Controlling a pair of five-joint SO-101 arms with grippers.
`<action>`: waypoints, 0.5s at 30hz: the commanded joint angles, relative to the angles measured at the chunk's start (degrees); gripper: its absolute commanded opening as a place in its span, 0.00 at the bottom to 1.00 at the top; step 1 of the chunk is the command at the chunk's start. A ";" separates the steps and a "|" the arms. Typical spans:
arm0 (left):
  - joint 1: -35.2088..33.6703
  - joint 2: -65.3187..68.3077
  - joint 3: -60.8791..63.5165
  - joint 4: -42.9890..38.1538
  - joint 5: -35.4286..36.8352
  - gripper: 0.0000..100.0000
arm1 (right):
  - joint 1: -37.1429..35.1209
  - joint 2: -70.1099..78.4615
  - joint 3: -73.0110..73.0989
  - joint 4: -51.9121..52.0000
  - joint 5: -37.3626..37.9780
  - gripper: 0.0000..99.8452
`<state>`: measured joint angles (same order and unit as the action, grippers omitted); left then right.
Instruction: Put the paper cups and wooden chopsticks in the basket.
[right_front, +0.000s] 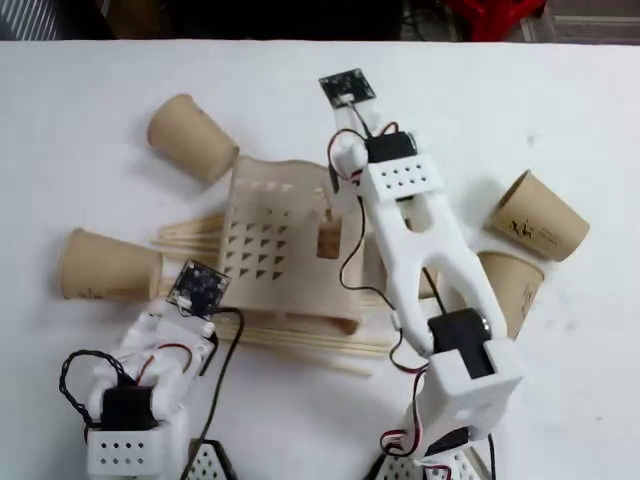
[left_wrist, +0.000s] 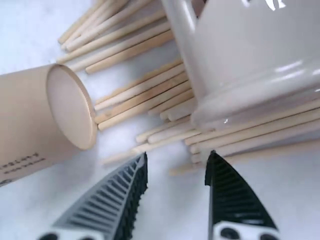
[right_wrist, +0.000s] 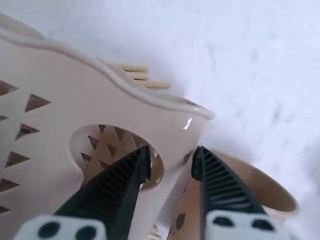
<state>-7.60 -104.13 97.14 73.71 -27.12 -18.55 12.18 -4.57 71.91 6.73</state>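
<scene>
The pale perforated plastic basket (right_front: 270, 240) is sitting mid-frame atop the scattered wooden chopsticks (right_front: 310, 340), with brown paper cups (right_front: 190, 135) lying around it. The left gripper (left_wrist: 177, 157) is hovering open over the sticks. A grip on the basket's wall seems to be starting; next the right gripper needs closing. The right gripper (right_wrist: 171, 151), jaws apart, is straddling the basket's wall.
</scene>
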 joint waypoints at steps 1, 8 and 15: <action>0.75 -0.40 -0.09 0.26 -0.53 0.20 | 0.66 -1.71 -1.49 0.92 2.02 0.15; 0.75 -0.40 -0.09 0.26 -0.53 0.20 | 0.66 1.01 -1.49 -4.97 3.43 0.15; 0.75 -0.40 -0.09 0.09 -0.62 0.20 | 1.01 6.46 -1.67 -10.51 3.08 0.03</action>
<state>-7.60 -104.13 97.14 73.71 -27.12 -18.11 18.59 -4.57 63.91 9.54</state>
